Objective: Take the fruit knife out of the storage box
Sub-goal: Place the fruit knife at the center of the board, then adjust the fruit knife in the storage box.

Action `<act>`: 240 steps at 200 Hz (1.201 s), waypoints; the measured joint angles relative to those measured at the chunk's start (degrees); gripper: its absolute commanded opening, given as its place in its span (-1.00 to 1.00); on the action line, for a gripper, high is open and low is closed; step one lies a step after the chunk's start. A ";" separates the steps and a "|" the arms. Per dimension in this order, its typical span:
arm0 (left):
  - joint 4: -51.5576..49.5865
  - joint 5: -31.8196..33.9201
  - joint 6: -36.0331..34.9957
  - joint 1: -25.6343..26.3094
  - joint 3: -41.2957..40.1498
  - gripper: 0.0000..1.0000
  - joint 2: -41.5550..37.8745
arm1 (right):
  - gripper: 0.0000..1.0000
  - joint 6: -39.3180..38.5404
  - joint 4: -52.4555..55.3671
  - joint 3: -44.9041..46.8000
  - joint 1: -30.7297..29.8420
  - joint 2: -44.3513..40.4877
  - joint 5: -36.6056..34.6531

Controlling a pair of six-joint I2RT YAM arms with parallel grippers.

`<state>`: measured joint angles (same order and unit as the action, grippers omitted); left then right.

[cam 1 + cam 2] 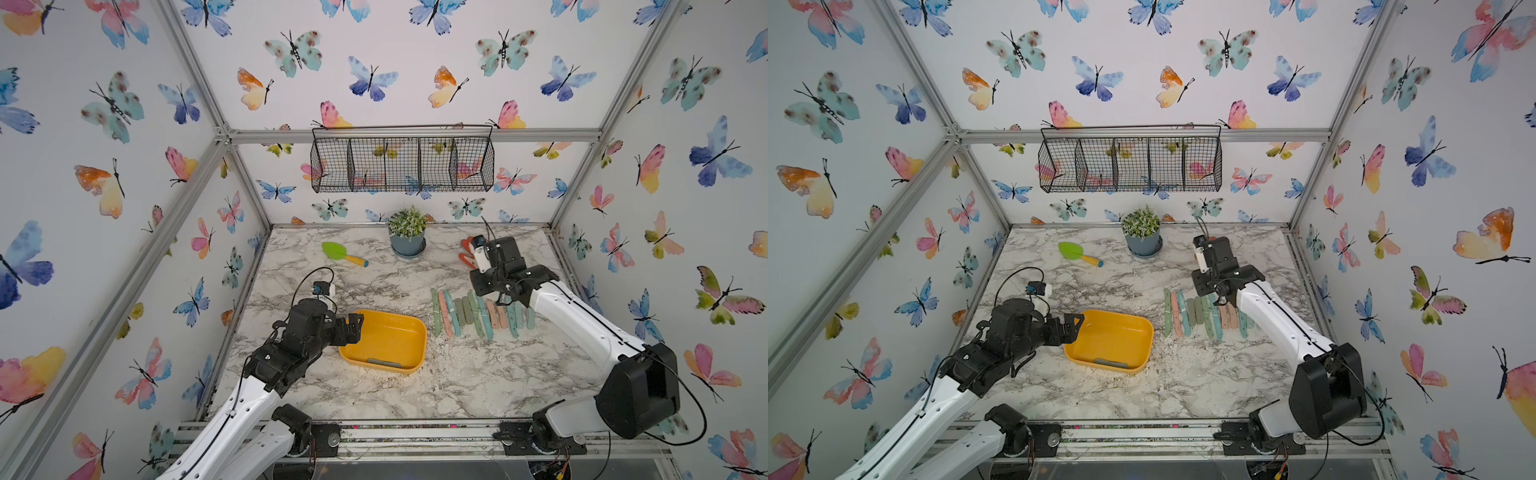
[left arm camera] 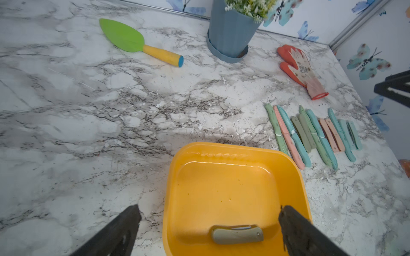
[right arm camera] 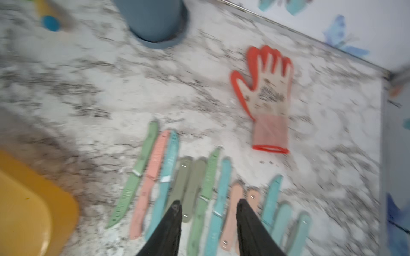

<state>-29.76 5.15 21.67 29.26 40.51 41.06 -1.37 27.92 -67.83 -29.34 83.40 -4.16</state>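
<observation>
Left gripper (image 2: 209, 212): jaws wide apart and holding nothing. It sits at the far left corner of the storage box (image 1: 386, 336). In the left wrist view one finger (image 2: 124, 226) is outside the rim over the table and the other finger (image 2: 297, 228) is over the inside of the box.
Right gripper (image 3: 208, 204): jaws partly apart with nothing between them. It hangs over the row of knives (image 3: 199, 188). The right wrist view is blurred, but the tips do not touch any knife.
Fruit knife (image 2: 237, 235): a folded knife with an olive-grey handle. It lies flat inside the box against the near wall, between the left fingers in the left wrist view but not gripped. It shows in both top views (image 1: 384, 363) (image 1: 1111, 364).
Storage box: a shallow yellow-orange tray flat on the table, holding only this one knife.
Row of knives (image 1: 482, 313): green, pink, blue and olive pieces lying side by side on the table, just to the right of the box.
Table (image 1: 457, 374): white marble pattern with grey veins, with pale crumbs scattered around the box.
Far end of the table: a green trowel (image 1: 343, 252) with a yellow handle, a potted plant (image 1: 407, 232) in a blue-grey pot, and an orange-and-cream glove (image 2: 299, 68).
Room: butterfly-print walls on a metal frame, with a black wire basket (image 1: 402, 164) hung on the back wall.
</observation>
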 measured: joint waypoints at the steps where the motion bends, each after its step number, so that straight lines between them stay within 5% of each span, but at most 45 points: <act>1: -0.02 0.39 0.07 0.00 0.00 0.97 -0.37 | -0.12 0.00 -0.11 0.02 -0.24 0.02 0.15; 88: -0.24 12.81 3.34 0.00 -0.35 0.97 -12.02 | -0.08 -12.28 -0.09 -6.58 -25.09 14.53 18.23; 240: -0.52 13.18 3.91 0.00 -0.35 0.97 -10.45 | -0.02 -18.12 9.75 -11.87 -31.67 31.43 14.23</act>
<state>-30.28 18.33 25.58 29.26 40.16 30.61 -19.49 37.67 -79.70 -61.01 114.83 10.07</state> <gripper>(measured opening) 0.985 0.487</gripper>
